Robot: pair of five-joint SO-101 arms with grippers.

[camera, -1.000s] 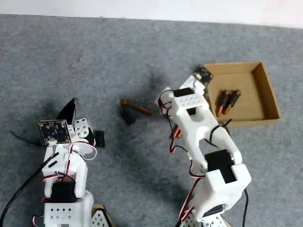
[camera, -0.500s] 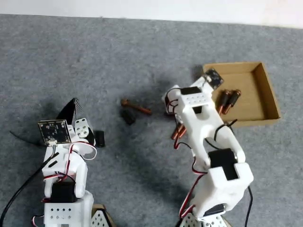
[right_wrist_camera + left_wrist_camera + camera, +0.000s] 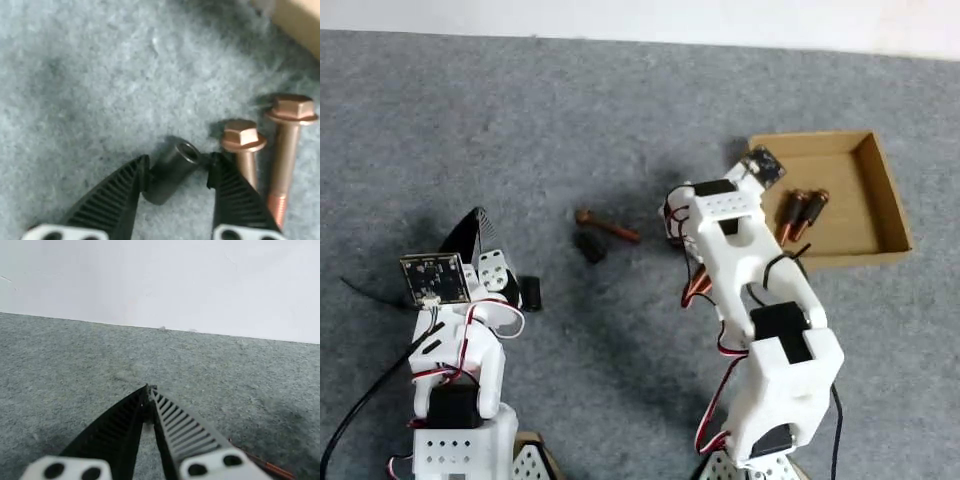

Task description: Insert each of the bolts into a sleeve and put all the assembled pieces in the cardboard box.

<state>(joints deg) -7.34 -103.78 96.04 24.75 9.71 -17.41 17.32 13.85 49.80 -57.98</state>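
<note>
A black sleeve [image 3: 172, 172] lies on the grey carpet between the fingers of my right gripper [image 3: 178, 160], which is open and straddles it. Two copper bolts [image 3: 245, 150] lie side by side just beyond one finger. In the high view those bolts [image 3: 695, 285] peek out beside the right arm. Another bolt [image 3: 607, 225] and a sleeve [image 3: 590, 246] lie mid-table, and a third sleeve [image 3: 530, 292] sits by my left gripper [image 3: 472, 228], which is shut and holds nothing. The cardboard box [image 3: 875, 190] holds two assembled pieces [image 3: 800, 215].
The white right arm [image 3: 750, 270] stretches across the carpet beside the box's near wall. The box corner [image 3: 295, 20] shows close to the right gripper. A white wall [image 3: 160, 280] borders the carpet's far edge. Open carpet spreads at the far left.
The right arm's wrist has swung a little and is still moving. The left arm, the loose bolt and the sleeves have not moved.
</note>
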